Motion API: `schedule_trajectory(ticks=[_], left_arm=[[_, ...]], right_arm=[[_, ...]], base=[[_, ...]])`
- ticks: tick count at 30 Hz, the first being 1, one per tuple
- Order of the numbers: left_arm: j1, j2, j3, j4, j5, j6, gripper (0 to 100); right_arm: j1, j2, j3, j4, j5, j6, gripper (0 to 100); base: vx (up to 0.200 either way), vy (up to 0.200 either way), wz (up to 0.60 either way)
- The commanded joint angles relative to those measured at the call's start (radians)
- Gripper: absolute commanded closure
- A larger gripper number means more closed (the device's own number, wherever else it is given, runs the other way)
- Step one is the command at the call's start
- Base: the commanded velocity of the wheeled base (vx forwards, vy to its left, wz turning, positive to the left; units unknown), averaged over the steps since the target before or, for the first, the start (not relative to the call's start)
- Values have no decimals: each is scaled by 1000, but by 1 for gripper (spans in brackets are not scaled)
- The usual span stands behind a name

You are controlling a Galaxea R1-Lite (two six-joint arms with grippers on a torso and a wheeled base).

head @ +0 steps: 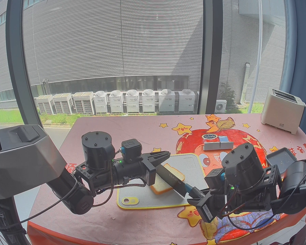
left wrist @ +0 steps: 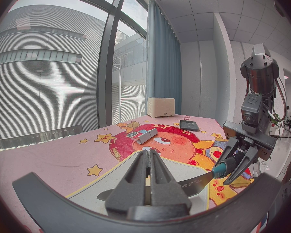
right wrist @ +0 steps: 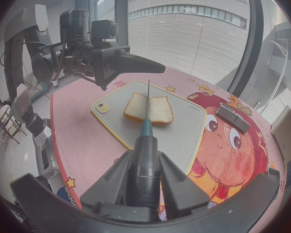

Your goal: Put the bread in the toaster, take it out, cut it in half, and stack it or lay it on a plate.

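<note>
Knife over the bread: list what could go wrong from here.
1. The bread lies loose on the cutting board. The left gripper hangs shut above the board and pins nothing, so the slice may slide or tear under the knife.
2. The left gripper sits close to the blade's far end, so a long forward stroke by the right gripper might strike it.
</note>
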State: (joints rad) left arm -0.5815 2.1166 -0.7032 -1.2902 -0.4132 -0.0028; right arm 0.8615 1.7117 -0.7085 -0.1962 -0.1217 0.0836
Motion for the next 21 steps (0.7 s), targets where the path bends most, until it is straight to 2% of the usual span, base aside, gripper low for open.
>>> schedule_trajectory(ticks=[1, 21], left_arm=[[-4, -1, 10, -3, 2, 1, 100], [-6, 66, 28, -29, 14, 3, 100]], right_arm=[[-1, 6, -3, 0, 2, 2, 100], [5, 16, 0, 0, 4, 2, 100]], base=[[0, 0, 0], [0, 0, 0]])
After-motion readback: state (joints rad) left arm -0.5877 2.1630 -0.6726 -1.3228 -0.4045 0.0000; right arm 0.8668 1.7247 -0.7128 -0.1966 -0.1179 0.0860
